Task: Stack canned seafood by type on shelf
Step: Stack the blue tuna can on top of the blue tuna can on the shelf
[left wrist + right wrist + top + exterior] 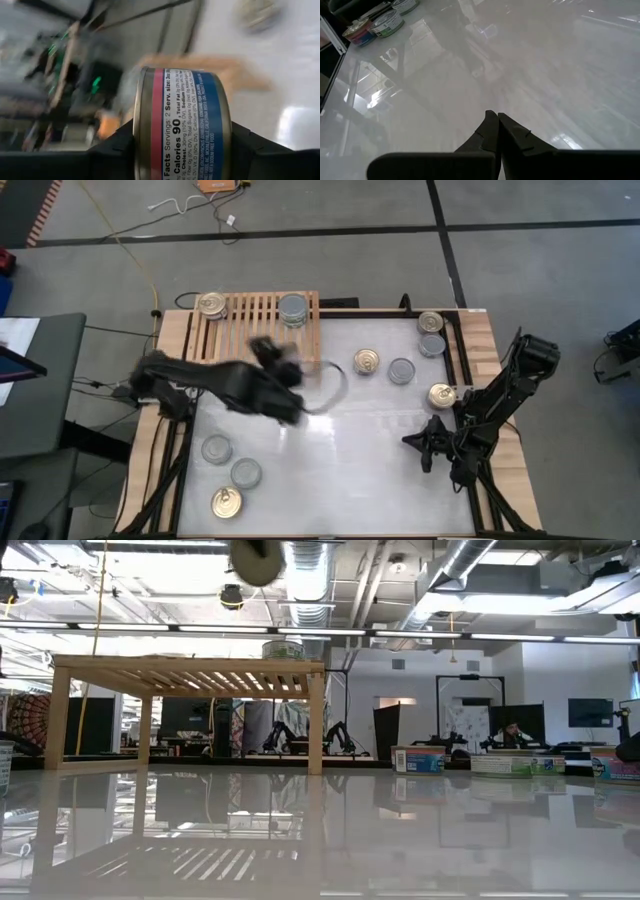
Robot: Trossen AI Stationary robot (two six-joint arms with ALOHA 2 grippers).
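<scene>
The light-wood shelf (255, 320) stands at the table's far left, with a gold-topped can (212, 305) and a silver-topped can (293, 308) on its slats. My left gripper (270, 358), blurred, hangs high over the table just in front of the shelf, shut on a blue-and-red labelled can (182, 125). In the low view that can (255, 555) shows well above the shelf (190, 670). My right gripper (425, 442) is shut and holds nothing, low over the table's right part. My left gripper pinches the can between its two fingers (115, 152), one on each side of it. The fingers seem to sit at the can's two flat ends, near the rim (141, 135). The can is lifted clear of table and shelf, its label facing the wrist camera.
Loose cans lie on the white table: gold-topped ones (366, 361), (441, 395), (431, 322), (226, 502) and silver-topped ones (401, 370), (432, 345), (216, 448), (246, 472). The middle of the table (340, 450) is bare.
</scene>
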